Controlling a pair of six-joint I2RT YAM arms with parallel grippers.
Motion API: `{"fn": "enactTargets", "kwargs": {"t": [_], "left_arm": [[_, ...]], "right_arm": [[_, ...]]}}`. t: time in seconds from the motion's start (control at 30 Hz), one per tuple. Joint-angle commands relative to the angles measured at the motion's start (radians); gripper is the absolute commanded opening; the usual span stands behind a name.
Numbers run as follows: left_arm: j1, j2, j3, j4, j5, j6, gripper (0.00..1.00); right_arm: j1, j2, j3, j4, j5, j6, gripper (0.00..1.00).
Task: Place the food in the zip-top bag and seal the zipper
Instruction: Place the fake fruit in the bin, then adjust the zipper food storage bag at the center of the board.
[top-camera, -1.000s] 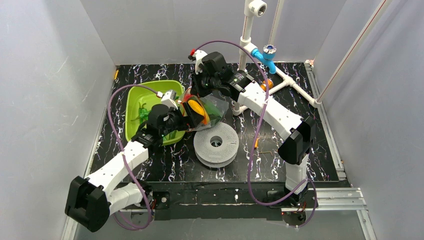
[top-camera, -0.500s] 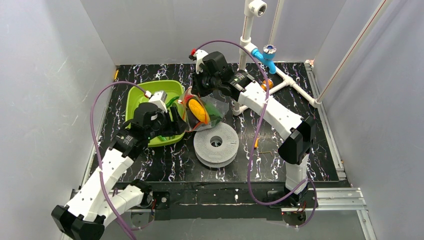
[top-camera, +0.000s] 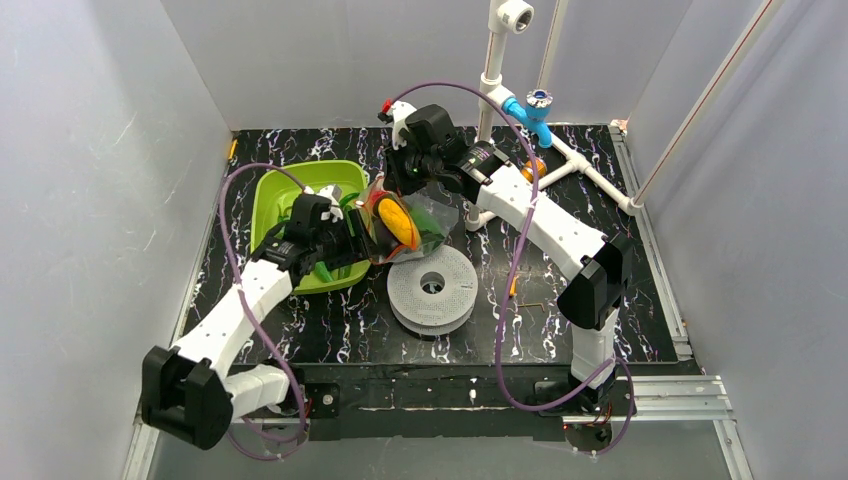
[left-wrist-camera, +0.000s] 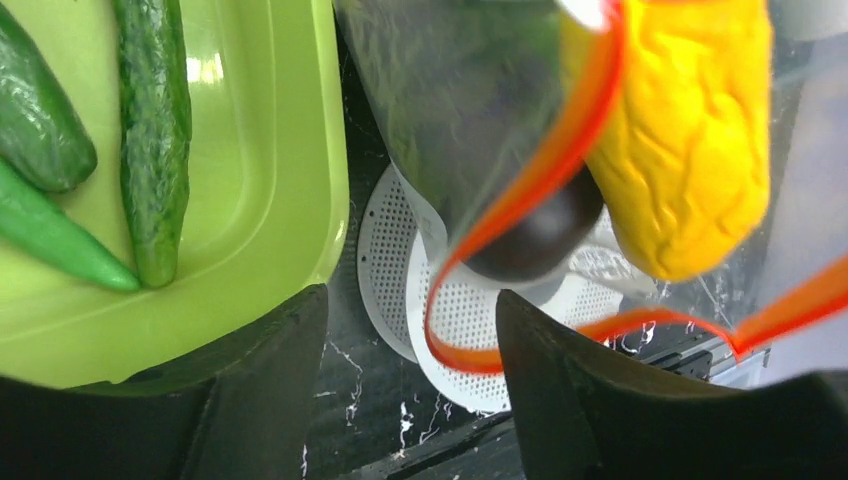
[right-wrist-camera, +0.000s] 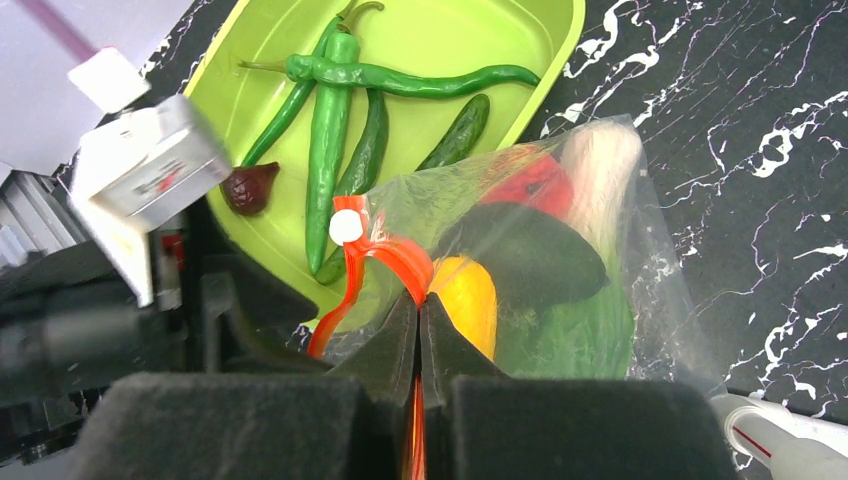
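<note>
Pinching the zipper (right-wrist-camera: 392, 256), right tool (right-wrist-camera: 419, 302) holds bag (right-wrist-camera: 655, 285).

Tally right now: four pieces bagged, six in the tray
Inside the one clear zip-top bag (right-wrist-camera: 650, 290) there's one yellow piece (right-wrist-camera: 465, 295), one eggplant (right-wrist-camera: 530, 260), one red fruit (right-wrist-camera: 530, 185), one white-and-green stalk (right-wrist-camera: 600, 165); the one lime tray (right-wrist-camera: 500, 30) shows three long green peppers (right-wrist-camera: 328, 150), two cucumbers (right-wrist-camera: 462, 130), one small dark brown piece (right-wrist-camera: 250, 188); and one white perforated disc (top-camera: 432, 290)
</note>
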Motion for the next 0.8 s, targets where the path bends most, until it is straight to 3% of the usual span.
{"fn": "enactTargets", "kwargs": {"t": [0.0, 0.23, 0.37, 0.53, 0.77], "left_arm": [[0.058, 0.083, -0.007, 0.148, 0.147, -0.030, 0.47], [0.113, 0.227, 0.098, 0.190, 0.340, -0.048, 0.01], [0.149, 0.246, 0.151, 0.263, 0.450, -0.140, 0.00], [0.179, 0.249, 0.148, 0.461, 0.550, -0.360, 0.00], [0.180, 0.248, 0.101, 0.622, 0.534, -0.550, 0.00]], "right_arm": [[-0.002, -0.054, 0.021, 0.039, -0.003, -0.010, 0.01], [-0.002, -0.048, 0.033, 0.023, 0.020, -0.039, 0.01], [-0.002, -0.044, 0.040, 0.007, 0.061, -0.092, 0.01], [-0.002, -0.044, 0.045, -0.024, 0.128, -0.194, 0.01], [-0.002, -0.081, -0.009, -0.021, 0.123, -0.231, 0.05]]}}
